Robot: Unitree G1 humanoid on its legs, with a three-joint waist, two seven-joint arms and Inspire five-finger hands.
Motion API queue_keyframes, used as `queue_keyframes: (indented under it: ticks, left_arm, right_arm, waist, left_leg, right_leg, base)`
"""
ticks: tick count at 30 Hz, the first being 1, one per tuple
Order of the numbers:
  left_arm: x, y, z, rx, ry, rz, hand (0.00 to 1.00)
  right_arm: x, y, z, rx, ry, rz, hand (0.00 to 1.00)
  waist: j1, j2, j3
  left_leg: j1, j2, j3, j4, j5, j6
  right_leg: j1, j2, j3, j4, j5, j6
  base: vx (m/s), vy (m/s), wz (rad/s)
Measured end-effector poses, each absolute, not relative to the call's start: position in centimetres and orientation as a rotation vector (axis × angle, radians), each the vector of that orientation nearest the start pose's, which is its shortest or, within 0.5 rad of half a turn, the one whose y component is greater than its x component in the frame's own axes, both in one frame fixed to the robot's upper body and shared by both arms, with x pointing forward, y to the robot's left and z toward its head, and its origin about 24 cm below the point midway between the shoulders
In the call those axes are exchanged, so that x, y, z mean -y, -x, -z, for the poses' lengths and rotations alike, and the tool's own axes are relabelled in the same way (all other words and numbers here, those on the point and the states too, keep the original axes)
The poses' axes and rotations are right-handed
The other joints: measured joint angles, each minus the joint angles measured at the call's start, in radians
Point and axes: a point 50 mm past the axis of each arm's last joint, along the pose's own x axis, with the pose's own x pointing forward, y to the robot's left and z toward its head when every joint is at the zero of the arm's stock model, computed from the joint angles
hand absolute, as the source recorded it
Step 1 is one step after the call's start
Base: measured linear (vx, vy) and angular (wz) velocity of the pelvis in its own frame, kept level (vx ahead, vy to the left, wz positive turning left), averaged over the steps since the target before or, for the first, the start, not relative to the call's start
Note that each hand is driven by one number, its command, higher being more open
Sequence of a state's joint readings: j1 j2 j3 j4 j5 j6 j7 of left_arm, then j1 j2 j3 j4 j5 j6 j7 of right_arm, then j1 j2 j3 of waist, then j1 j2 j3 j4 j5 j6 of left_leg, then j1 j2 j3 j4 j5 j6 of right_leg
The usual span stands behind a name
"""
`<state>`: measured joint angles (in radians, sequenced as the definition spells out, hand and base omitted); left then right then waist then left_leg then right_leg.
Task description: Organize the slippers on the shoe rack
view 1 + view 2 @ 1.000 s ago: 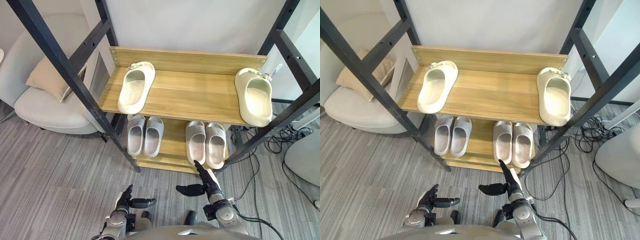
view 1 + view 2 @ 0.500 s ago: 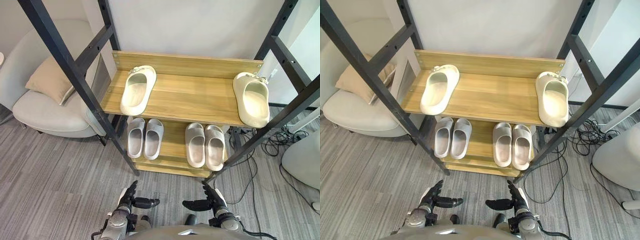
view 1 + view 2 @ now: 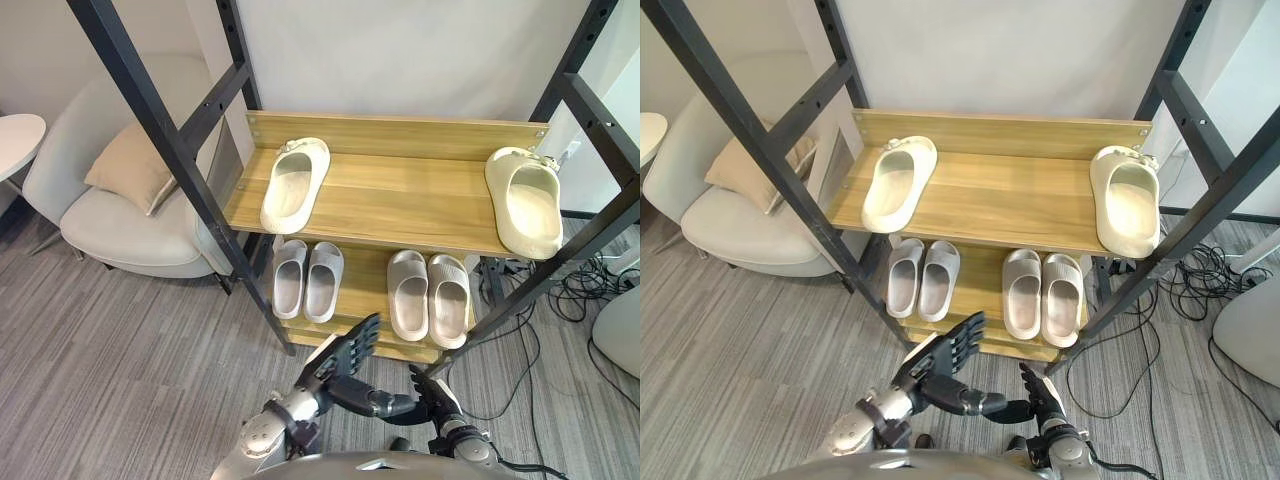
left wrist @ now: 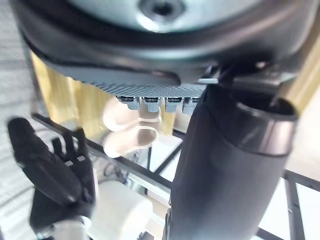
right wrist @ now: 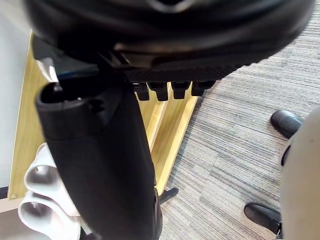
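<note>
Left hand (image 3: 338,362) sits lower centre of the head view, fingers spread straight and holding nothing. We read it as lifted and ready to reach the rack. Right hand (image 3: 432,398) is just right of it and lower, fingers straight too, also empty and idle.

Above them on the lower shelf (image 3: 361,283), two grey pairs (image 3: 307,281) (image 3: 429,296) are each side by side with toes inward, so we take these as sorted.

On the upper shelf (image 3: 400,200), one cream slipper (image 3: 295,185) lies at centre left, slightly angled. Its mate (image 3: 530,205) is at the far right edge, well apart. That split pair is likely what's left to do. Armchair (image 3: 120,225) is at mid left, off the rack.
</note>
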<state>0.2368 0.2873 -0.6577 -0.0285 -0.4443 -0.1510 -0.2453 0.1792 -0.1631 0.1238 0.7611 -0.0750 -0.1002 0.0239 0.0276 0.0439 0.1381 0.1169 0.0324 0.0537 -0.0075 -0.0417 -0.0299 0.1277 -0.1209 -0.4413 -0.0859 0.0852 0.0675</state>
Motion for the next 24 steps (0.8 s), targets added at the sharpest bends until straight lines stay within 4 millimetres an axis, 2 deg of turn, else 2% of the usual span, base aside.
queue_keyframes:
  ticks: [2,6,7,13,19,24]
  left_arm:
    - [-5.4,-15.2,-0.3,-0.202,0.347,0.781,1.00]
    - [-4.8,-16.5,-4.4,-0.037,0.455,0.809,1.00]
    - [-4.7,-16.6,-4.7,-0.027,0.462,0.811,1.00]
    - [-4.0,-17.8,-10.4,0.213,0.529,0.828,1.00]
    - [-4.6,-19.2,-12.6,0.340,0.513,0.736,1.00]
    - [-6.8,-21.3,-14.6,0.483,0.377,0.569,1.00]
  right_arm:
    - [18.7,-12.2,13.4,-0.846,0.237,-0.099,1.00]
    - [18.8,-12.1,13.6,-0.863,0.243,-0.098,1.00]
    - [18.8,-12.0,13.7,-0.865,0.243,-0.098,1.00]
    - [18.6,-11.9,13.9,-0.879,0.253,-0.099,1.00]
    - [18.4,-11.8,14.1,-0.891,0.263,-0.109,1.00]
    - [18.2,-11.8,14.1,-0.892,0.268,-0.125,1.00]
  waist:
    - [-0.004,0.002,-0.002]
    - [-0.007,0.015,-0.019]
    - [-0.007,0.015,-0.019]
    - [0.004,0.010,-0.027]
    - [0.008,0.004,-0.039]
    - [0.013,0.002,-0.047]
  left_leg:
    - [0.002,0.000,0.003,-0.002,0.000,0.000]
    - [0.003,0.004,0.008,-0.004,0.000,0.000]
    - [0.002,0.004,0.008,-0.004,0.000,0.000]
    - [0.001,0.004,0.006,0.000,0.000,0.000]
    - [0.001,0.003,-0.007,0.007,-0.001,0.000]
    - [-0.003,0.003,-0.013,0.009,-0.001,0.000]
  right_leg:
    - [0.000,0.000,0.002,0.000,0.000,0.000]
    - [-0.001,-0.001,0.007,0.000,0.000,0.001]
    - [-0.001,-0.001,0.007,0.000,0.000,0.001]
    - [0.005,-0.002,0.004,0.001,0.000,0.001]
    - [0.015,-0.003,-0.007,0.001,-0.002,0.003]
    - [0.016,-0.004,-0.013,0.001,-0.002,0.003]
  base:
    - [-0.01,0.006,-0.05]
    - [0.00,0.002,-0.02]
    - [0.00,0.000,0.00]
    - [0.00,0.001,0.01]
    - [-0.02,0.002,0.06]
    - [0.00,0.001,0.02]
